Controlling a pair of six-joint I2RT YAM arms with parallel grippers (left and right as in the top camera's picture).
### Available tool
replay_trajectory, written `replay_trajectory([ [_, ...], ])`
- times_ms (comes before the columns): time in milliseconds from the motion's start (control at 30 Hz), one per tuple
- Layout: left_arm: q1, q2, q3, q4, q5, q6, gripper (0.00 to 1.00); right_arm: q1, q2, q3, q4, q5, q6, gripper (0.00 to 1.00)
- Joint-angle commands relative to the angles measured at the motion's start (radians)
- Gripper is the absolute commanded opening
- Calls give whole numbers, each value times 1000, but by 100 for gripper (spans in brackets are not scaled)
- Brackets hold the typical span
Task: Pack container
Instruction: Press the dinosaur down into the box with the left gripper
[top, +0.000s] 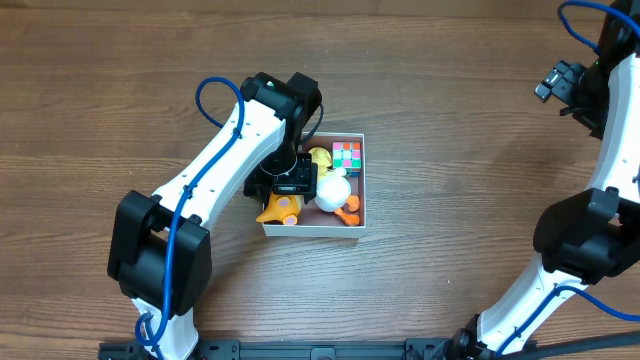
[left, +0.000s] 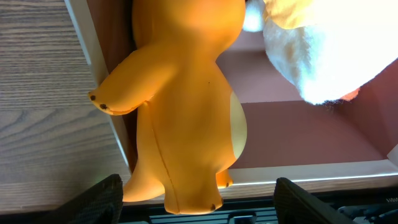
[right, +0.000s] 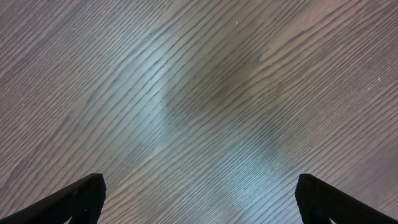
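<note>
Left jaws: we see them spread wide, either side of the orange toy (left: 180, 112), not clamped on it.
Container (top: 320, 233): mid-table (top: 450, 100); orange toy in its 7 o'clock corner, white plush (top: 332, 190) in the middle, colour cube (top: 346, 155) at 1 o'clock.
Right jaws: wide open over the table, out at 2 o'clock.

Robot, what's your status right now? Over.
Left claw open, straddling orange plastic figure. Right claw open above wooden table. Square white-walled container holds figure, white plush, coloured cube. Figure's arm overhangs one wall.
</note>
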Motion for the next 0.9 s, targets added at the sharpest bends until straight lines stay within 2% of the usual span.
replay_trajectory([
  [0, -5, 23, -5, 2, -3, -3, 77, 3, -17, 0, 2, -1, -3, 100],
  [867, -11, 23, -6, 4, -10, -3, 79, 3, -17, 0, 2, -1, -3, 100],
])
